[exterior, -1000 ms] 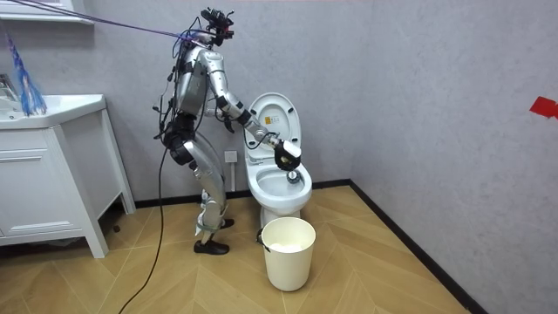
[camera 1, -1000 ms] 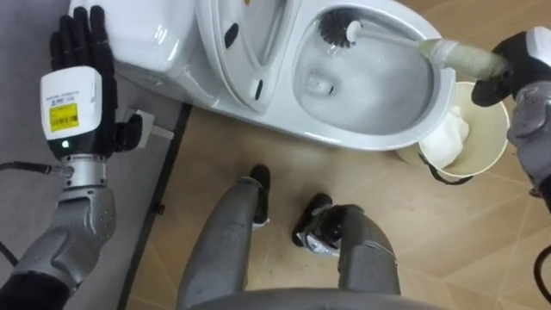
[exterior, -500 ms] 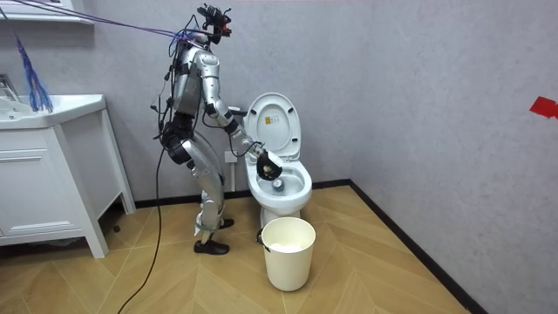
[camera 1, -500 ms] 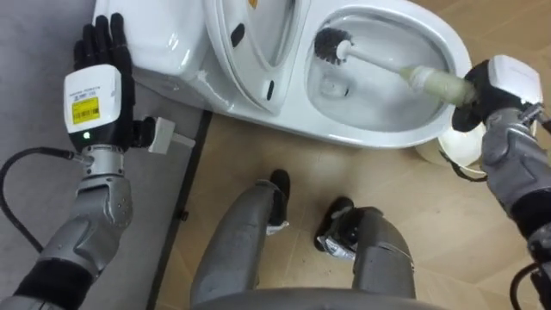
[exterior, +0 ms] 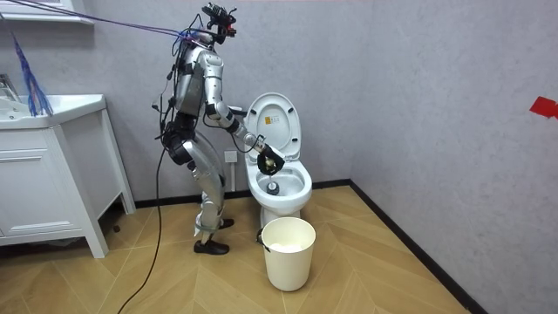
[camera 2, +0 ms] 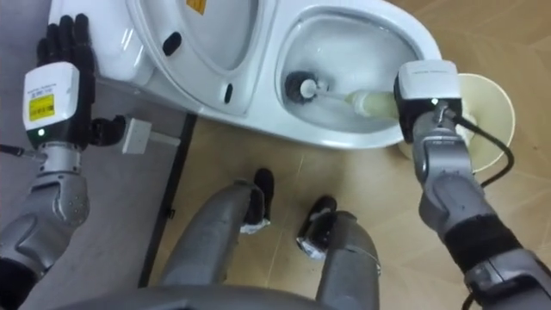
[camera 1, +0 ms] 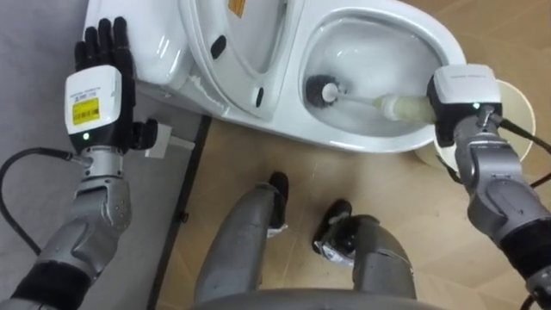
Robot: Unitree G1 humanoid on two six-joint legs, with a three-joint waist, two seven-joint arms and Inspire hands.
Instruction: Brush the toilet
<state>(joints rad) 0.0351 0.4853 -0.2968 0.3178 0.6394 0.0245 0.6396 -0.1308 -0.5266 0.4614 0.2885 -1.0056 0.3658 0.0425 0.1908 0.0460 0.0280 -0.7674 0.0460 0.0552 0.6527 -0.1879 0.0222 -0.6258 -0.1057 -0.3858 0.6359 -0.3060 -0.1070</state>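
The white toilet (camera 1: 362,142) stands before me with its lid (camera 1: 232,43) raised. A toilet brush reaches into the bowl, its dark head (camera 1: 323,89) low against the bowl's left wall and its pale handle (camera 1: 403,107) crossing to the right rim. My right hand (camera 1: 462,95) is at that rim, shut on the handle's end, its back facing me. My left hand (camera 1: 96,95) is held up left of the tank, open with straight fingers and holding nothing. In the room view I stand on the toilet's (exterior: 279,181) left side, my right arm reaching down into it.
A white bin (camera 1: 510,108) stands on the wood floor just right of the toilet, behind my right hand; it shows in front of the toilet in the room view (exterior: 288,251). A white wall plug (camera 1: 164,138) sits by my left hand. A vanity cabinet (exterior: 48,187) stands at the room view's left.
My right hand drew in to the bowl's right rim. The brush head slid from the far part of the bowl down to its near left wall. The left hand stayed up and open.
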